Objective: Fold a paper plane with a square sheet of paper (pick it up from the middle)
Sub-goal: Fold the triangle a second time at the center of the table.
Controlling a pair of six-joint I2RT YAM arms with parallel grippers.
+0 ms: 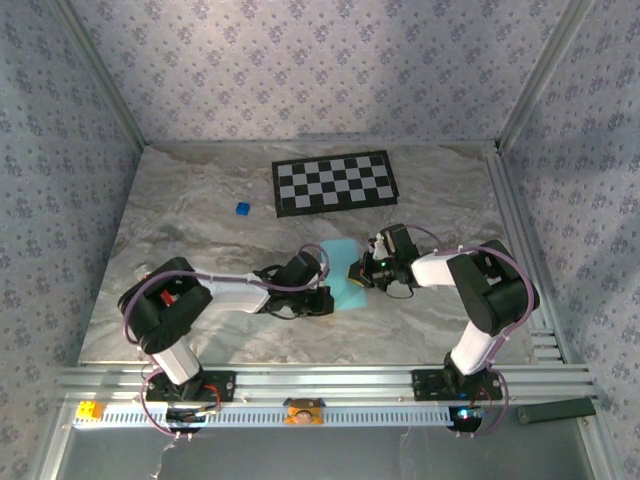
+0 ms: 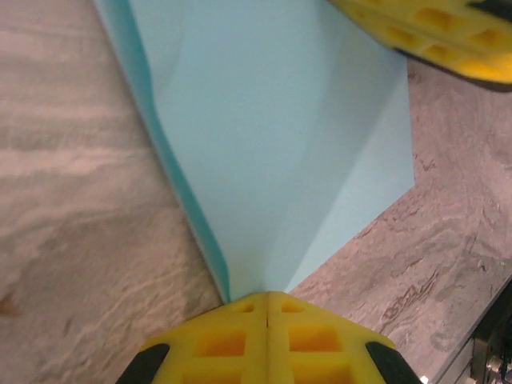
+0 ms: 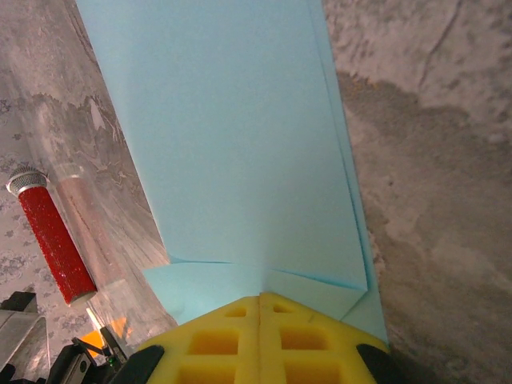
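We count one square sheet of paper (image 1: 345,272), light blue and folded into layers, one checkerboard (image 1: 335,183), one small dark-blue cube (image 1: 242,208) and two arms. The paper sits mid-tabletop (image 1: 200,225), nearer the arm bases than the checkerboard. The left jaws are pressed together on a pointed end of the paper. The right jaws pinch its opposite edge, where folded flaps meet.

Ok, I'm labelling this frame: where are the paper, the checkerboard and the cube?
paper (image 1: 345,288), top view, its bare middle.
checkerboard (image 1: 335,183), top view, its centre.
cube (image 1: 242,208), top view, its top face.
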